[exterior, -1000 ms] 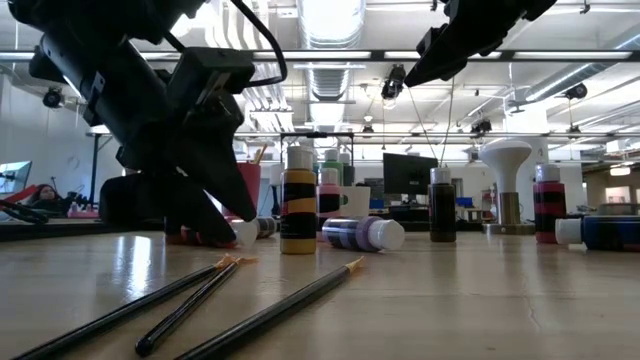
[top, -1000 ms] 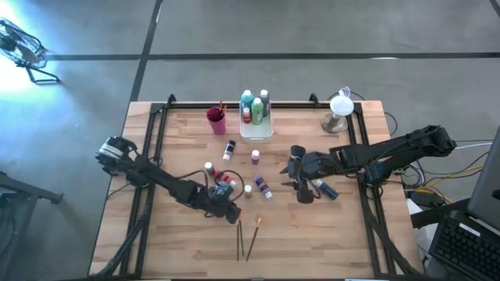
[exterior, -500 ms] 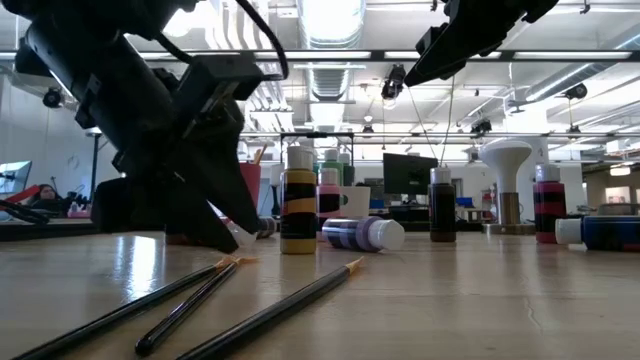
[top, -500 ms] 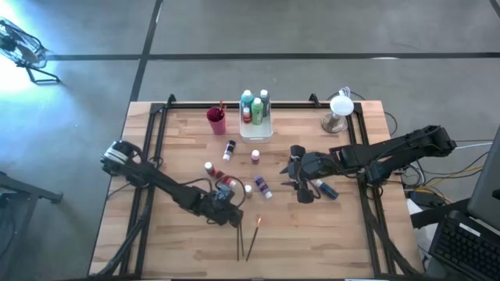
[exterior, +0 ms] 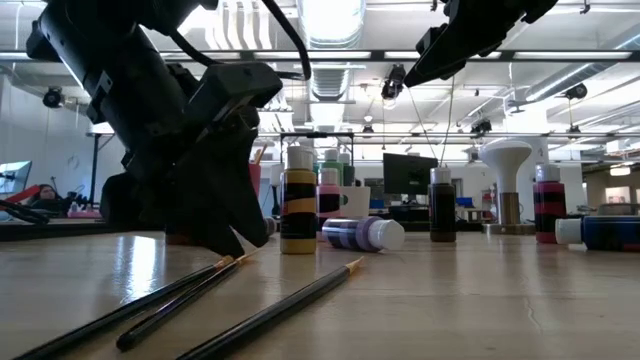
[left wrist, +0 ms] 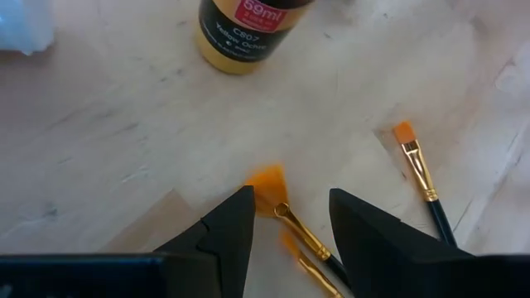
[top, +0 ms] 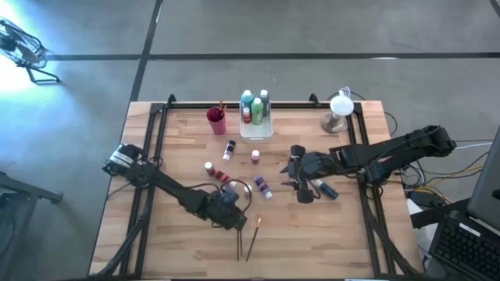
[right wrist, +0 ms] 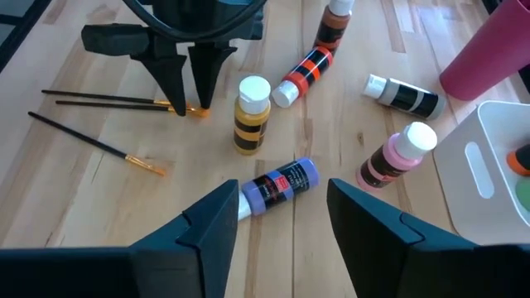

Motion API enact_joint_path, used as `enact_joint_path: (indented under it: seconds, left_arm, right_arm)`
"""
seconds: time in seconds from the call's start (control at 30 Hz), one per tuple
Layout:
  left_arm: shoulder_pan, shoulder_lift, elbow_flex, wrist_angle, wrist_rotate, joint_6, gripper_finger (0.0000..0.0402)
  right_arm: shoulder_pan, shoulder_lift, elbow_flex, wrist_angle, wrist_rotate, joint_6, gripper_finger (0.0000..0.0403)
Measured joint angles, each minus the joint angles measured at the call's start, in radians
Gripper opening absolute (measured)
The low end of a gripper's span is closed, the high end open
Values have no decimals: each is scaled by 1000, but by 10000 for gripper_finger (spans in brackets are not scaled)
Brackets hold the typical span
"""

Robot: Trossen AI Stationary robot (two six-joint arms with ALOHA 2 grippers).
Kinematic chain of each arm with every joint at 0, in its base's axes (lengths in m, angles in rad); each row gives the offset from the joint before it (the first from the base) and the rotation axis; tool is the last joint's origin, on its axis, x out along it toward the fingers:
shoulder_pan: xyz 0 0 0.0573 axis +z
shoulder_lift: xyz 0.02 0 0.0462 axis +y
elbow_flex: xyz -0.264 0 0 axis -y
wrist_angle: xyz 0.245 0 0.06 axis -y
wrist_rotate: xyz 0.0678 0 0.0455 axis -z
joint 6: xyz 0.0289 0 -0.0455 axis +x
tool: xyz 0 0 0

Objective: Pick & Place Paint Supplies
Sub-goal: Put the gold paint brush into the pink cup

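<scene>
Two dark-handled paintbrushes (top: 239,238) lie side by side near the table's front edge, orange bristle ends (left wrist: 268,179) pointing far. A third brush (left wrist: 416,168) lies just to their right. My left gripper (left wrist: 290,217) is open and low over the pair, one finger on either side of their bristle ends. A yellow bottle (right wrist: 251,116) stands just beyond, next to a lying purple bottle (right wrist: 277,184). My right gripper (top: 301,187) hangs open above the table's middle right, with nothing between its fingers. My left gripper slants down from the table's left, and its fingers (exterior: 232,240) stand on either side of the ferrules (left wrist: 291,222) of the two brushes, which lie flat on the table. I cannot tell whether either finger touches a brush.
A magenta cup (top: 216,119) and a white tray (top: 257,136) with upright bottles stand at the far middle. Loose bottles lie and stand around the centre; a blue one (top: 325,190) lies by my right gripper. A white mushroom-shaped stand (top: 339,112) is at the far right.
My left gripper has gone down and toward the table's near edge, away from the red bottles and onto the bristle ends of the two brushes, tipping steeper as it went. Its fingers have stayed open.
</scene>
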Motion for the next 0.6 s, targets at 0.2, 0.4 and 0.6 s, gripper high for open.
enact_joint_path:
  seconds: [0.2,0.4,0.6]
  left_arm:
    - [0,-7,-1,-6,-5,4,165]
    - [0,-3,-1,-7,-17,4,165]
    - [2,13,-1,-19,-72,-11,160]
  right_arm:
    - [0,0,0,0,0,0,169]
    - [0,0,-1,0,0,0,181]
    - [0,0,-1,0,0,0,191]
